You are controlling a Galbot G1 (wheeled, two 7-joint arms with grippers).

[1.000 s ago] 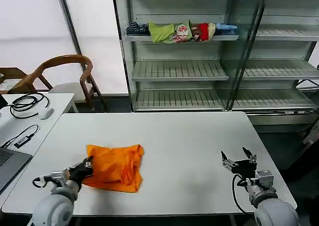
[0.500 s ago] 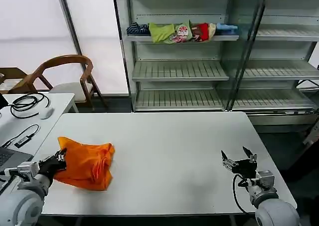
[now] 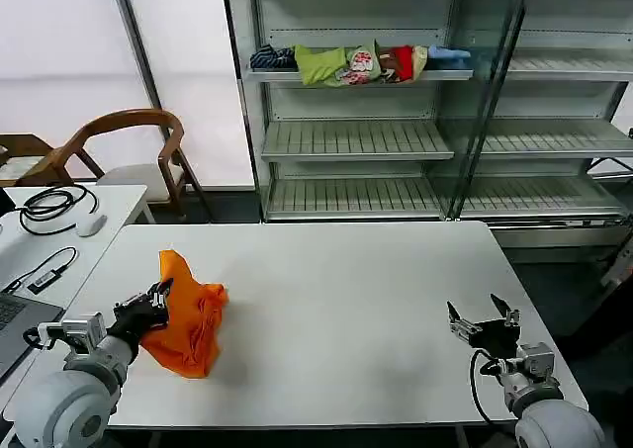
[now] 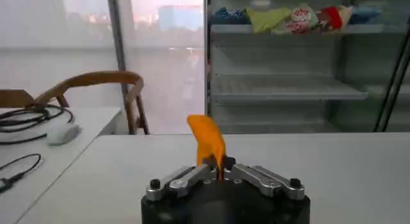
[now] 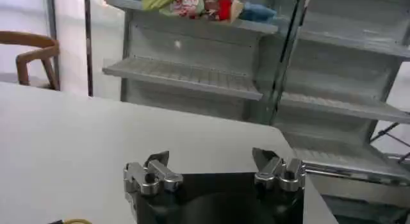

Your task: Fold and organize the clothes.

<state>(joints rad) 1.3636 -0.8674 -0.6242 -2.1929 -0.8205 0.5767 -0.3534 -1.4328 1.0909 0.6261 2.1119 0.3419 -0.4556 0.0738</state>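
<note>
Two grippers | my left gripper [image 3: 153,297] raised, pinched tight on soft bright orange T-shirt [image 3: 193,319], lifting its edge | my right gripper [image 3: 484,315] parked near table's [image 3: 346,300] right edge, fingers spread, empty

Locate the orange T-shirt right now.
Head view: the orange T-shirt is bunched on the white table's left side, one edge pinched in the left claw, nearest the side desk.

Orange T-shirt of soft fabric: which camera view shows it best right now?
The head view: the bunched orange T-shirt lies on the white table, one edge pinched by the left gripper. The left wrist view gives a pinched peak of fabric; the right wrist view adds nothing.
</note>
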